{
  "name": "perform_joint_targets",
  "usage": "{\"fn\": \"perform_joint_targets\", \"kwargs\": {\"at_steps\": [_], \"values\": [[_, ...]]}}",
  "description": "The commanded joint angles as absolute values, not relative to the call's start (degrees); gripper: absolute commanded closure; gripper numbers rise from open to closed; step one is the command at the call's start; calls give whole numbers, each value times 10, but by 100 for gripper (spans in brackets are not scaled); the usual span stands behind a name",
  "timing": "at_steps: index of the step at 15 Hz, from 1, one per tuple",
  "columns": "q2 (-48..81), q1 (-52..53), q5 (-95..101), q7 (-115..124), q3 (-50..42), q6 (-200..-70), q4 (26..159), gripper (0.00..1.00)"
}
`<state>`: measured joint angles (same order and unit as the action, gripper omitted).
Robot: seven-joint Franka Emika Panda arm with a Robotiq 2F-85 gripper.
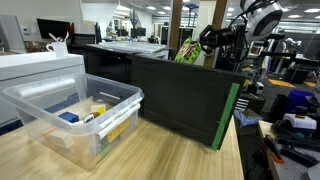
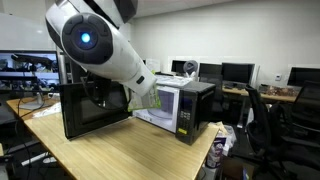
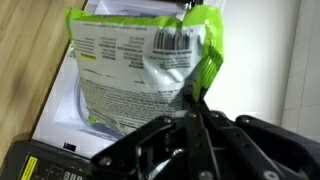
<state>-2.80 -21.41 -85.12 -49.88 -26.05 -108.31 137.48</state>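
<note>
gripper point(image 3: 196, 108) is clamped tight on the green-and-white snack bag point(image 3: 140, 70), pinching just the crimped green edge on one side. the whole pouch dangles off the fingertips with its barcode and print facing the wrist camera. the bag is up in the air, resting on nothing, right by the front of the black microwave point(image 2: 186, 108). in the wrist view there's something pale directly behind it, the microwave interior i think. the door is open.

my take on doing this bit well: that's a thin grip on slippery, crinkly film, so i'd go slow and smooth with no jerky wrist turns, or the pouch swings and could peel out of the pinch. the loose end hangs well away from the fingers, so that's the part i'd watch for clipping the microwave frame, not the gripper itself.

further out, the microwave's big black door point(image 2: 95, 110) stands open over the wooden table point(image 2: 120, 155), worth giving room. a clear plastic bin point(image 1: 70, 120) with a few bits in it sits well apart, and office desks with monitors point(image 2: 235, 72) fill the back.
</note>
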Motion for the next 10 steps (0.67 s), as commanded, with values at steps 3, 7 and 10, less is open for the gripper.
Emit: {"fn": "perform_joint_targets", "kwargs": {"at_steps": [3,7,10], "values": [[81,-238,-919,-532,-259,-974,1347,99],[146,-244,-937,-574,-251,-920,1302,99],[184,-245,-947,-591,-245,-894,1257,99]]}}
